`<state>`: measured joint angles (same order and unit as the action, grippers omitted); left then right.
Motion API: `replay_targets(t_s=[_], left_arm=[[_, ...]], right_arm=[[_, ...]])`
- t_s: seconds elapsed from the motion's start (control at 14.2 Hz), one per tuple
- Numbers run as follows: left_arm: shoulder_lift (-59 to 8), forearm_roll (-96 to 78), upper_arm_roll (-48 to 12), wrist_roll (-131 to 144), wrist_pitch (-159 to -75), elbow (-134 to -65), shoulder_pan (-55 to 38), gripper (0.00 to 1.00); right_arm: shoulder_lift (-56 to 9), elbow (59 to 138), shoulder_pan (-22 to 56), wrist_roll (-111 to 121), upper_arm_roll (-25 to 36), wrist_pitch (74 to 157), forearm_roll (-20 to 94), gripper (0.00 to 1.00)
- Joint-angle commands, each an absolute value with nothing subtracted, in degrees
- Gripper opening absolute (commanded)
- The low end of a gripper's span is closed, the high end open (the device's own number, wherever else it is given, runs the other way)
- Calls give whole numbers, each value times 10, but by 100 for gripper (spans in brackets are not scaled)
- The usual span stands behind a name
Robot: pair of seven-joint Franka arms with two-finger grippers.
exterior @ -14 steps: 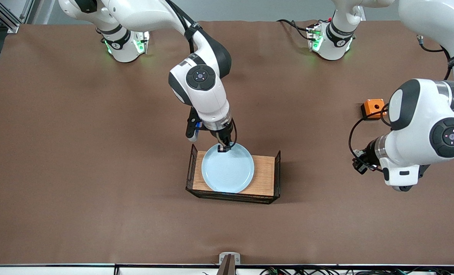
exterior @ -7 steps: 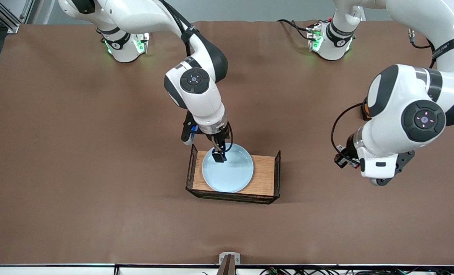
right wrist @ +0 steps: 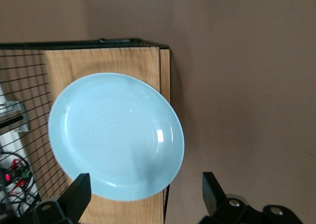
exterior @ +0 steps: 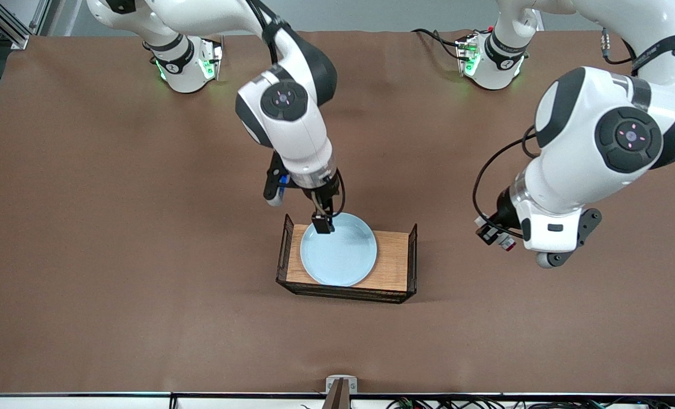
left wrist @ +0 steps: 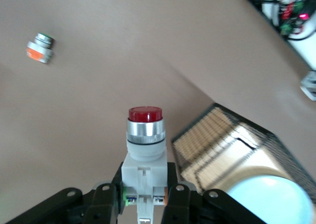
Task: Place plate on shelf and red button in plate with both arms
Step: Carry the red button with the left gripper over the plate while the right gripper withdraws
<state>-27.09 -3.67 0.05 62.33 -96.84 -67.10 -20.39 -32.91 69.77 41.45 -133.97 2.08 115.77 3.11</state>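
Note:
The pale blue plate (exterior: 340, 253) lies flat on the wooden floor of a black wire tray (exterior: 394, 258). My right gripper (exterior: 322, 223) hangs open and empty over the plate's rim on the side toward the robots. In the right wrist view the plate (right wrist: 116, 135) lies below the spread fingers (right wrist: 79, 194) of my right gripper (right wrist: 145, 197). My left gripper (exterior: 494, 234) is over bare table toward the left arm's end, shut on the red button (exterior: 505, 242). In the left wrist view the gripper (left wrist: 144, 197) clamps the red button's (left wrist: 144, 145) white-grey block, red cap pointing outward.
The tray's wire end walls (exterior: 412, 255) stand up at both short ends. The left wrist view shows the tray (left wrist: 212, 140) and a squat, silver-collared part with an orange bit (left wrist: 39, 47) lying on the brown table cover (exterior: 144, 255).
My right gripper has come off the plate's rim and risen a little; the plate stays in the tray. My left arm has carried the red button toward the tray, now covering the orange box.

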Motion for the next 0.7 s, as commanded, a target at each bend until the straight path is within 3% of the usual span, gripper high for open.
replay_targets(t_s=[0.0, 0.28, 0.63], left_arm=[[-265, -42, 1, 673, -1004, -674, -233, 7], [-272, -42, 3, 751, -1083, -676, -269, 7], [-297, -41, 4, 846, -1153, -680, -302, 7]], right_arm=[[-251, 714, 396, -1278, 14, 1068, 28, 99], [-179, 715, 361, -1027, 14, 906, 31, 100], [-102, 723, 253, -669, 14, 787, 31, 100]])
